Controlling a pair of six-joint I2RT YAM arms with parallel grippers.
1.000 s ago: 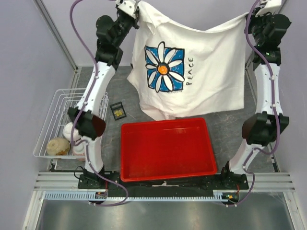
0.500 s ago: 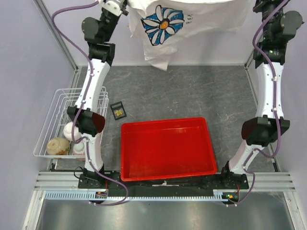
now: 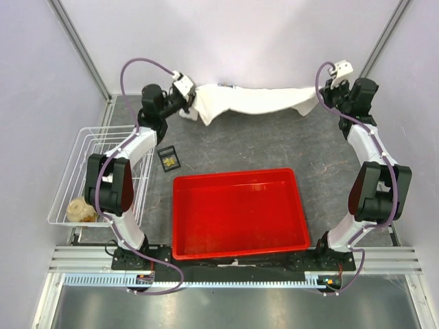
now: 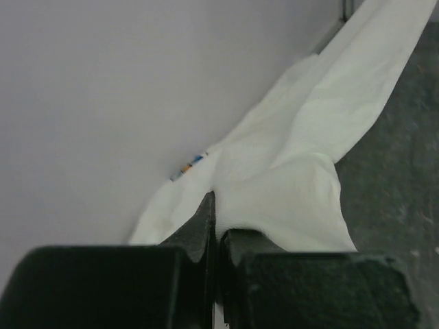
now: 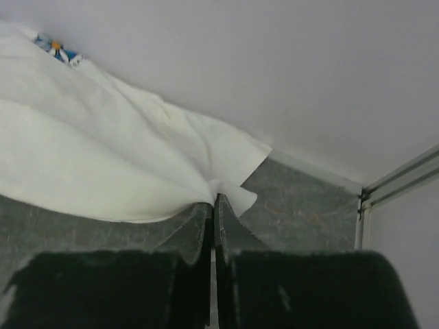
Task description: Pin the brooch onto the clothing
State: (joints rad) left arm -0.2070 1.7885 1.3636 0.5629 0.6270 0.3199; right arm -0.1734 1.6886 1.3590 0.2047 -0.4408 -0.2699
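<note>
T-shirt (image 3: 254, 103) being held bunched along the far wall.
Left gripper (image 3: 186, 104) and right gripper (image 3: 319, 97) are pinching its edges; the brooch (image 3: 169, 161) is lying in the black tray (image 3: 162, 151); the bunched cloth may be hiding the chest.

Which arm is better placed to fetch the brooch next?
Left, probably. The left hand grips the T-shirt on the side where the brooch lies in its black tray; the right hand grips the opposite end, farther away.

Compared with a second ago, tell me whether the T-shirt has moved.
Yes. The T-shirt, which hung down to the far rim of the red tray, now lies bunched along the back wall, well clear of it.
</note>
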